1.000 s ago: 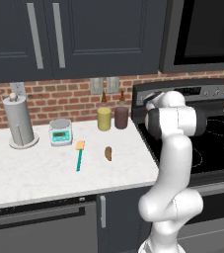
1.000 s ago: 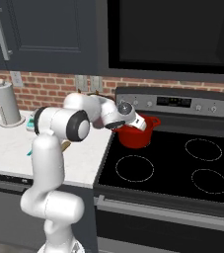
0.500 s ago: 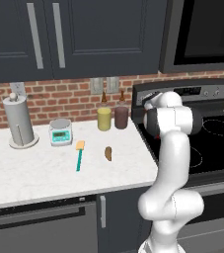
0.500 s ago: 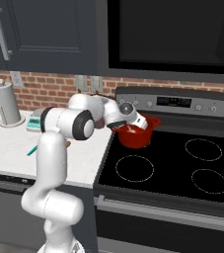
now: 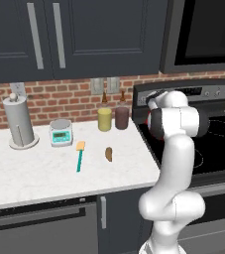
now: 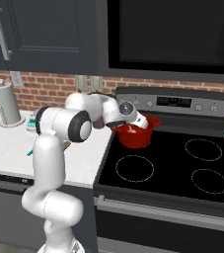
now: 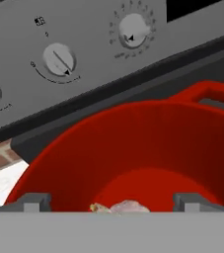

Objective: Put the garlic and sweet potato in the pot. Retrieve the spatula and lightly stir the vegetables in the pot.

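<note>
A round bright red pot (image 7: 148,143) holds a pale pinkish-white garlic bulb (image 7: 128,207); the teal-handled, yellow-headed spatula (image 5: 79,156) and tan-brown sweet potato (image 5: 108,154) lie on white marbled counter (image 5: 39,173).

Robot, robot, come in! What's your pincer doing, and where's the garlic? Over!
Pincer open over the pot. Garlic lying in the pot, released. Sweet potato and spatula on the counter. Nothing in the way.

Garlic (image 7: 128,207) lies in red pot (image 7: 148,148), fingers (image 7: 34,201) spread.
</note>
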